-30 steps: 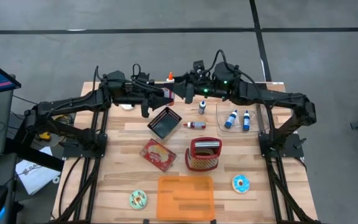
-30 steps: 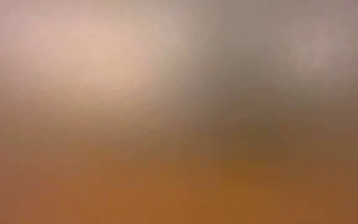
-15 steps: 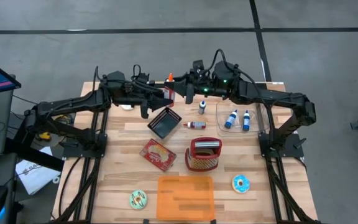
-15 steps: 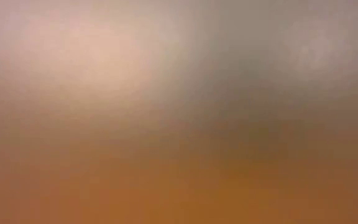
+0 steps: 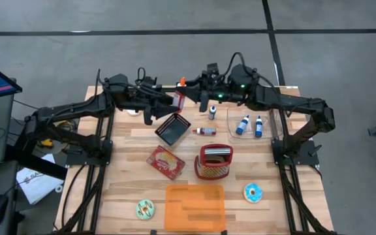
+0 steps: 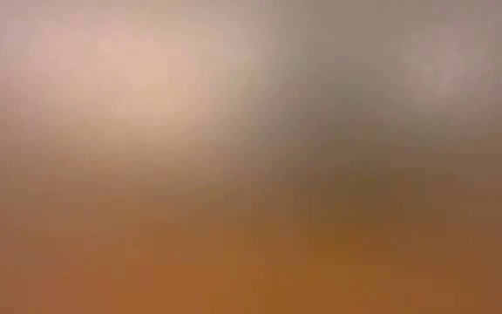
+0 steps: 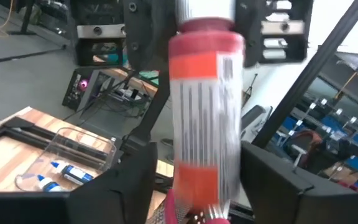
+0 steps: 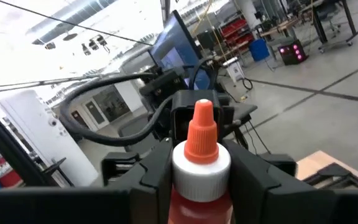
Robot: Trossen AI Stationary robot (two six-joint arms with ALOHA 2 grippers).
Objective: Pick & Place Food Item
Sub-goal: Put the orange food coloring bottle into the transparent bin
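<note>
Since a second ago I am passing the sauce bottle [image 5: 180,96] between grippers above the table's [image 5: 129,189] far edge: my left gripper [image 7: 194,180] is spreading, my right gripper [image 8: 199,180] is clamping it; next I am carrying it off

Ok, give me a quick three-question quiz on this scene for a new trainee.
1. True or false: the sauce bottle is lying flat on the table.
2. What is inside the clear container? A: two blue-capped bottles. B: a doughnut. C: a red basket.
3. Which gripper is shut on the sauce bottle?

Key: 1 false, it is held upright off the table. 2 A. 3 the right gripper.
</note>
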